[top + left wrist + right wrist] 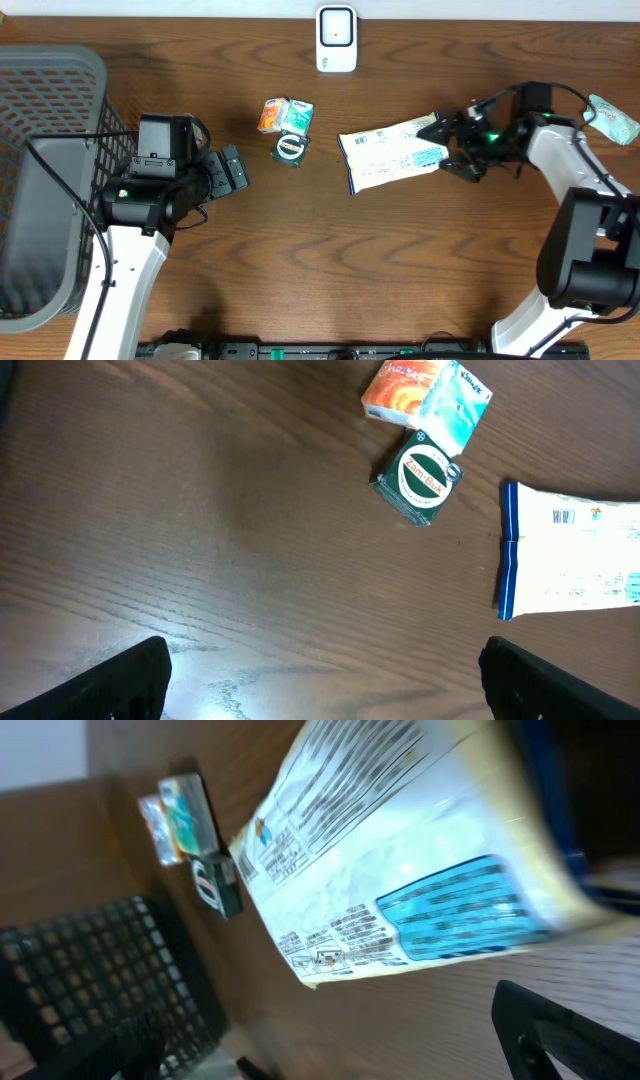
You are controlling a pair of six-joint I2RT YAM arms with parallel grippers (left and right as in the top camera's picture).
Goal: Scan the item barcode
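- Overhead: a flat white-and-blue plastic pouch (390, 155) lies printed side up on the wooden table (320, 270), right of its middle.
- The right gripper (445, 147) has its fingers spread wide on either side of the pouch's right end. Whether they touch it cannot be told.
- The left gripper (237, 171), beside the grey plastic mesh basket (50, 90) at the left edge, gapes fully and holds nothing.
- A white upright scanner unit (336, 38) stands at the middle of the far edge.
- An orange packet (271, 114), a teal packet (297, 116) and a green square tin (291, 148) sit clustered just left of the pouch.
- Left wrist: the black fingers (130, 680) show in the bottom corners with bare wood between them. The tin and the pouch's blue-edged end lie beyond.
- Right wrist: the pouch takes up the upper middle and right of the frame, a black finger (560, 1030) below it and well apart.
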